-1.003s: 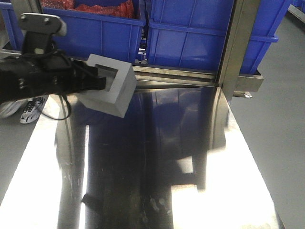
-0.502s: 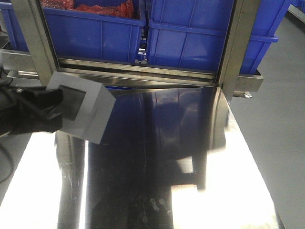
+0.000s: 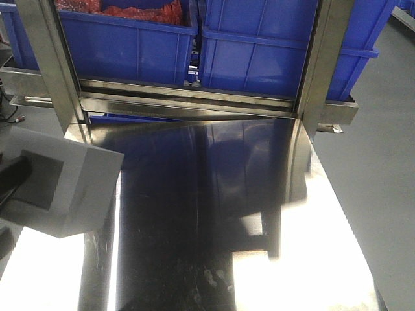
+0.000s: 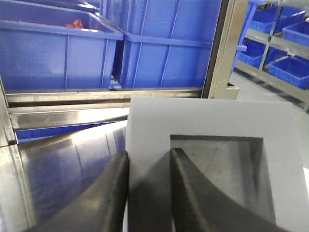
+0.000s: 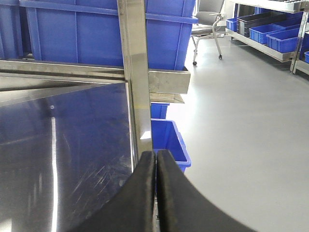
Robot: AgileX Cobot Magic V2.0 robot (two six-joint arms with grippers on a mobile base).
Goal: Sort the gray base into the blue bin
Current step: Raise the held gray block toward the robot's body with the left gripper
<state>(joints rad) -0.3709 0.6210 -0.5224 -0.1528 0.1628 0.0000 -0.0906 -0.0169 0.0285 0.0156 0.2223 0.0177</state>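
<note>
The gray base [image 3: 74,184] hangs at the left edge of the front view, close to the camera, with its square recess [image 3: 42,188] facing sideways. My left gripper [image 4: 149,154] is shut on its rim: one finger [image 4: 113,193] lies outside the wall and the other finger [image 4: 193,193] sits inside the recess. The gray base [image 4: 212,118] fills the lower right of the left wrist view. Blue bins [image 3: 259,58] stand on the rack behind the steel table; the left blue bin [image 3: 130,45] holds red material. My right gripper [image 5: 156,154] is shut on nothing at the table's right edge.
A shiny steel table [image 3: 207,220] lies below. Steel rack posts [image 3: 321,58] and a crossbar [image 3: 188,97] stand in front of the bins. A small blue bin [image 5: 169,137] sits on the floor right of the table. Shelves of more blue bins [image 4: 285,53] stand far right.
The gray base has moved left, down and nearer the camera, now partly cut off by the frame's left edge. The left arm has mostly left the front view.
</note>
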